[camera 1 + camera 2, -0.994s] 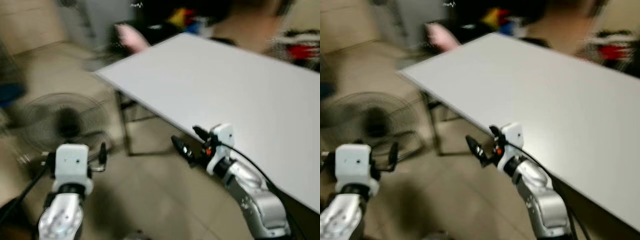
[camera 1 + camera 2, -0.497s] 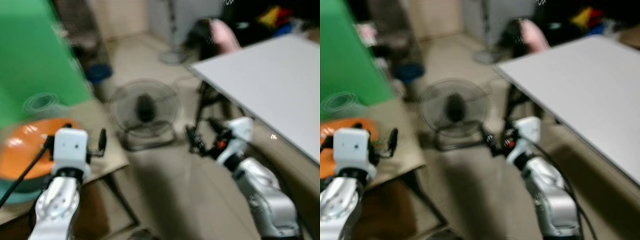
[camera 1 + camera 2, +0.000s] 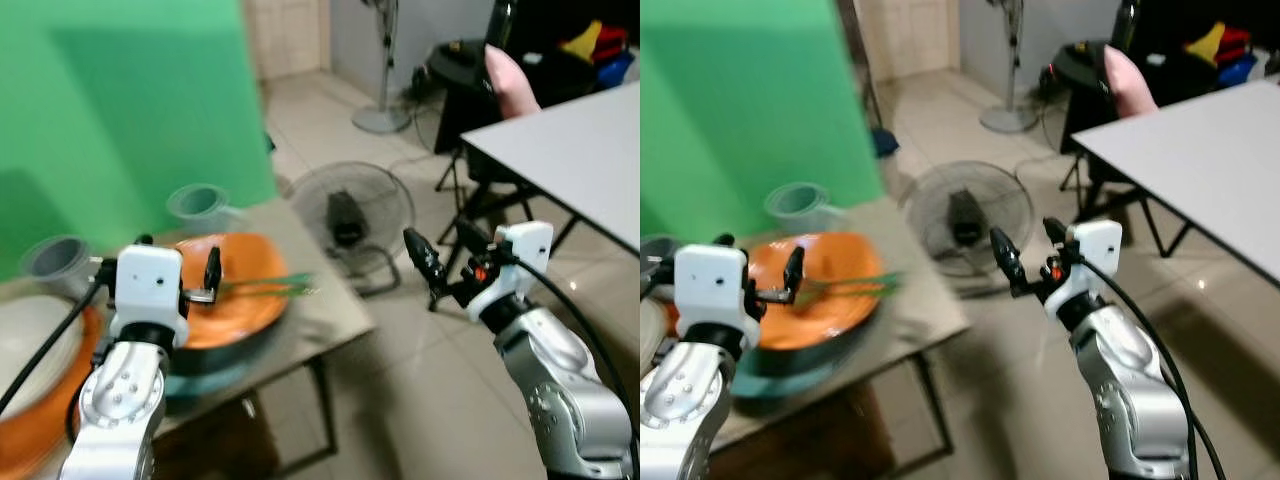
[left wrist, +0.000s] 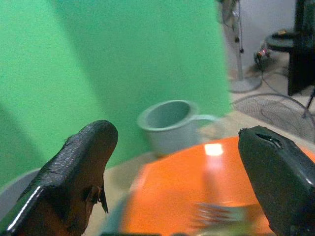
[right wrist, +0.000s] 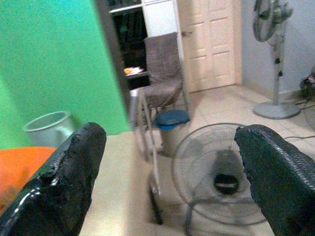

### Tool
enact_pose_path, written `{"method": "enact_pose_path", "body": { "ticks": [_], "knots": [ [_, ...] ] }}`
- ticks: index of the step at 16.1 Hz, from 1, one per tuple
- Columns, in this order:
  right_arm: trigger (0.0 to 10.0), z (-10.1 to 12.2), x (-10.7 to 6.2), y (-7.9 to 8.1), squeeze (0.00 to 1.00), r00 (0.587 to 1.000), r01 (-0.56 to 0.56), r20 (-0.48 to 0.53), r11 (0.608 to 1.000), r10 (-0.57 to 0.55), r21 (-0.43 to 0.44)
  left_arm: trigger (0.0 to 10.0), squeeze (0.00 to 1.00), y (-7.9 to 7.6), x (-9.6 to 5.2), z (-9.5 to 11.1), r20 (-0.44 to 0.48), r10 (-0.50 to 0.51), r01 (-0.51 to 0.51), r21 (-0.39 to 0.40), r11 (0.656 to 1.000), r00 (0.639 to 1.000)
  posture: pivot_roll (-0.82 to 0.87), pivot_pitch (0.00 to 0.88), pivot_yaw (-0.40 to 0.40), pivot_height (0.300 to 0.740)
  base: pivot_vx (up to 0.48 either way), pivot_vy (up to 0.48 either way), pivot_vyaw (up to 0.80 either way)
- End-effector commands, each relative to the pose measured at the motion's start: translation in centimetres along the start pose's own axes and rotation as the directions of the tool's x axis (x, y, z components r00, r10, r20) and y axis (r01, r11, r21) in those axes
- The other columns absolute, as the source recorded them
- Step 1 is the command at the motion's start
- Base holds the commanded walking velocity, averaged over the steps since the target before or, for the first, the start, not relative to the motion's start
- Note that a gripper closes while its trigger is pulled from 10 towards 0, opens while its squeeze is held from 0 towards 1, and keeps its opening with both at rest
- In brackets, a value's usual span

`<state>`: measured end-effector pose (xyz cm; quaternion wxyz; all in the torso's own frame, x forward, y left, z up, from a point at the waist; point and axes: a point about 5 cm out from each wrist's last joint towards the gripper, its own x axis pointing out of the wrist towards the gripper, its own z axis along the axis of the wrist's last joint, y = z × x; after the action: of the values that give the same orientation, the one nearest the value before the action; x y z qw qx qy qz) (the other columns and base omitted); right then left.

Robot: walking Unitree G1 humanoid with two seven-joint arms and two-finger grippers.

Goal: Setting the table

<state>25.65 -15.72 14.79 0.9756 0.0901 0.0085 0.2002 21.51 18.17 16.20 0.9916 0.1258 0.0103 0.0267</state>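
A low beige side table [image 3: 335, 310] stands in front of a green screen. On it lies an orange plate [image 3: 230, 305] with a green fork [image 3: 268, 287] across it. Two grey cups [image 3: 200, 206] [image 3: 52, 262] stand behind the plate. At the far left a white dish [image 3: 28, 345] rests on another orange plate. My left gripper [image 3: 176, 262] hovers open over the near edge of the orange plate, holding nothing. The left wrist view looks past its fingers [image 4: 74, 167] at a cup [image 4: 170, 123] and the plate [image 4: 197, 189]. My right gripper [image 3: 446, 250] is open in the air over the floor, to the right of the side table.
A large white table [image 3: 575, 150] stands at the right, something pink beyond its far corner. A floor fan [image 3: 350, 212] sits on the tiles between the tables, a standing fan [image 3: 383, 60] behind. The right wrist view shows a chair [image 5: 162, 73] and a blue bin [image 5: 172, 120].
The whole view has swung left, from the white table to the side table with the plates and cups. Both grippers stay open and empty.
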Motion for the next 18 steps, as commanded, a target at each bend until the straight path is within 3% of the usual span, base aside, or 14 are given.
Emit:
{"method": "enact_pose_path", "body": {
  "ticks": [1,3,8,11,13,16,17,18],
  "knots": [
    [10.0,0.4,1.8,1.4,0.0,0.996,-0.084,-0.024,0.996,0.085,0.021,10.0,0.0,0.6,-0.2,1.0,0.023,0.036,-0.036,0.012,0.999,0.999,-0.03,0.0,0.017,0.74,0.0,0.0,0.0],
    [10.0,0.8,2.8,2.0,0.0,0.986,-0.157,-0.048,0.988,0.157,0.007,10.0,0.0,0.5,-0.5,1.3,0.023,0.052,-0.052,0.001,0.999,0.998,-0.03,0.0,0.007,0.74,0.0,0.0,0.0],
    [10.0,2.3,4.9,1.3,0.0,0.964,-0.261,-0.064,0.964,0.258,-0.045,10.0,0.0,0.1,-0.3,1.3,0.01,0.037,-0.037,-0.003,0.999,0.999,-0.02,0.0,-0.018,0.74,0.0,0.0,0.0],
    [10.0,2.3,5.9,1.7,0.0,0.919,-0.38,-0.159,0.918,0.361,-0.112,10.0,0.0,0.1,-0.1,1.4,0.002,0.019,-0.019,0.003,1.0,1.0,-0.03,0.0,-0.009,0.74,0.0,0.0,0.0],
    [10.0,2.0,7.4,2.1,0.0,0.858,-0.488,-0.299,0.845,0.418,-0.22,10.0,0.0,-0.5,0.0,1.1,-0.015,-0.087,0.087,0.001,0.996,0.996,-0.05,0.0,0.011,0.74,0.0,0.0,0.0],
    [10.0,3.4,10.4,3.8,0.0,0.781,-0.613,-0.372,0.73,0.502,-0.301,10.0,0.0,-1.1,0.2,0.7,-0.062,-0.258,0.261,0.053,0.964,0.964,-0.06,0.0,0.025,0.74,0.0,0.0,0.0],
    [10.0,3.4,11.7,5.4,0.0,0.701,-0.706,-0.451,0.628,0.553,-0.327,10.0,0.0,-1.4,0.2,0.7,-0.077,-0.357,0.362,0.06,0.93,0.931,-0.06,0.0,0.023,0.74,0.0,0.0,0.0],
    [10.0,3.3,11.9,5.6,0.0,0.689,-0.718,-0.464,0.613,0.557,-0.331,10.0,0.0,-1.5,0.2,0.8,-0.079,-0.375,0.38,0.059,0.923,0.924,-0.06,0.0,0.023,0.74,0.0,0.0,0.0]
  ]
}}
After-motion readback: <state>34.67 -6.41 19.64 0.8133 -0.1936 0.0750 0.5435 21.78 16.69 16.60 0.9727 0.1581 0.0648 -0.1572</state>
